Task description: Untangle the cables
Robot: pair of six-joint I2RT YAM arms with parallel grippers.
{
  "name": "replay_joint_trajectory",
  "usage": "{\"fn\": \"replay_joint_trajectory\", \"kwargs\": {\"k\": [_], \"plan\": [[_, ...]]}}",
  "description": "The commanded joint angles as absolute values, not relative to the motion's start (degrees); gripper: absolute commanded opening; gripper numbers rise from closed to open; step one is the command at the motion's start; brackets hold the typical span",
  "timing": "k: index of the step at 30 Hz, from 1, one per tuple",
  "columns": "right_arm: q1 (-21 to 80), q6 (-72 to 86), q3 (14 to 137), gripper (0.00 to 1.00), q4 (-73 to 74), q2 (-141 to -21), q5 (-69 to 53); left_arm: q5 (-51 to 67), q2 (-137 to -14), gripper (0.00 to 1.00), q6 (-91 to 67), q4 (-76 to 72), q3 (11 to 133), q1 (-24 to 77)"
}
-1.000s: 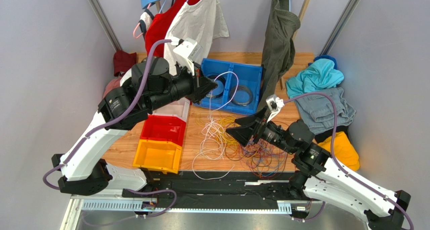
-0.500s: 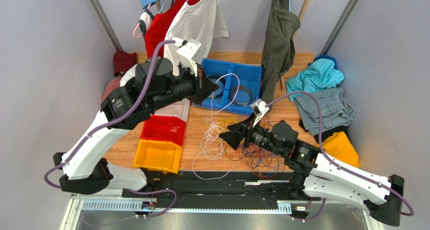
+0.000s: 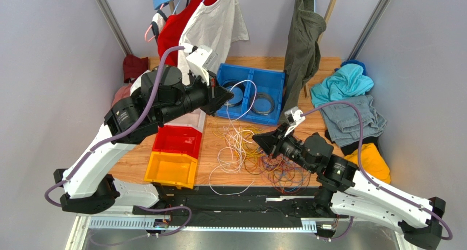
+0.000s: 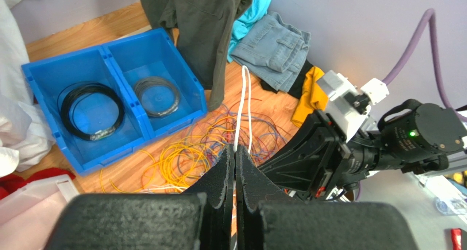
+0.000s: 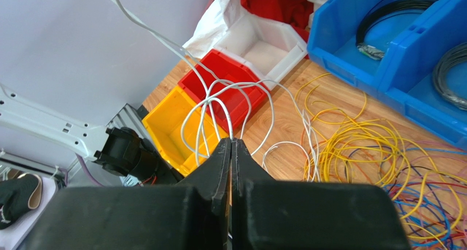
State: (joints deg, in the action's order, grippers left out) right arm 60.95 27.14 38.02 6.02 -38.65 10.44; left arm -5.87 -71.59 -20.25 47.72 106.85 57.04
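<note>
The cables (image 3: 249,154) lie in a tangle of yellow, white, orange, blue and purple strands on the wooden table between the arms. My left gripper (image 3: 232,95) is raised over the blue bin's near edge, shut on a white cable (image 4: 243,96) that loops up from the pile. In the left wrist view that strand runs between the closed jaws (image 4: 235,151). My right gripper (image 3: 256,141) hangs well above the pile's middle, shut on a white cable (image 5: 219,91) that enters at its tips (image 5: 231,142). Yellow loops (image 5: 356,146) spread to its right.
A blue two-part bin (image 3: 274,77) with dark cable coils stands at the back. White (image 3: 189,118), red (image 3: 178,140) and yellow (image 3: 171,169) bins line the left side. A dark garment (image 3: 301,47) hangs at centre back. Teal cloth (image 3: 342,83), jeans (image 3: 351,118) and yellow cloth (image 3: 375,162) lie on the right.
My right gripper was open a second ago and has shut on a white strand, after reaching left and drawing back a little. The left arm shifted only slightly, still holding its white cable.
</note>
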Motion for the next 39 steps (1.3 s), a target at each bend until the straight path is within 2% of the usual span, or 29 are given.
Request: {"fn": "replay_joint_trajectory", "kwargs": {"k": [1,5,8,16,21,26,28,29,30,33,39], "plan": [[61.17,25.58,43.49,0.00,11.23,-35.18,16.33,-9.39,-69.79,0.00,-19.43,46.58,105.74,57.39],[61.17,22.07,51.90,0.00,21.24,-28.58,27.30,-23.07,-67.86,0.00,-19.69,47.29,99.95,57.31],[61.17,18.20,60.95,0.00,26.08,-26.11,32.06,-28.11,-65.22,0.00,-22.75,45.71,91.78,56.34],[61.17,12.84,75.32,0.00,31.90,-29.36,33.40,-21.89,-55.38,0.00,-34.45,34.55,66.30,51.50],[61.17,13.53,77.17,0.00,34.19,-31.63,31.56,-19.43,-54.15,0.00,-36.74,34.37,61.53,51.42],[61.17,18.09,69.80,0.00,32.44,-30.76,27.43,-17.06,-52.03,0.00,-35.34,32.69,62.48,51.42],[61.17,19.33,65.42,0.31,30.95,-30.50,24.54,-16.18,-52.21,0.00,-34.37,33.57,65.99,51.42],[61.17,20.21,63.82,0.42,30.33,-30.41,23.56,-15.82,-52.73,0.00,-33.50,34.01,67.57,51.42],[61.17,21.43,62.50,0.60,29.71,-30.58,22.60,-15.56,-52.91,0.00,-33.05,34.88,71.07,51.42],[61.17,24.07,56.62,0.70,25.41,-30.85,18.29,-13.45,-54.75,0.00,-31.12,36.47,79.58,51.42],[61.17,26.10,47.99,0.72,14.25,-33.65,11.87,-9.32,-61.43,0.00,-27.78,41.03,99.00,51.50]]}}
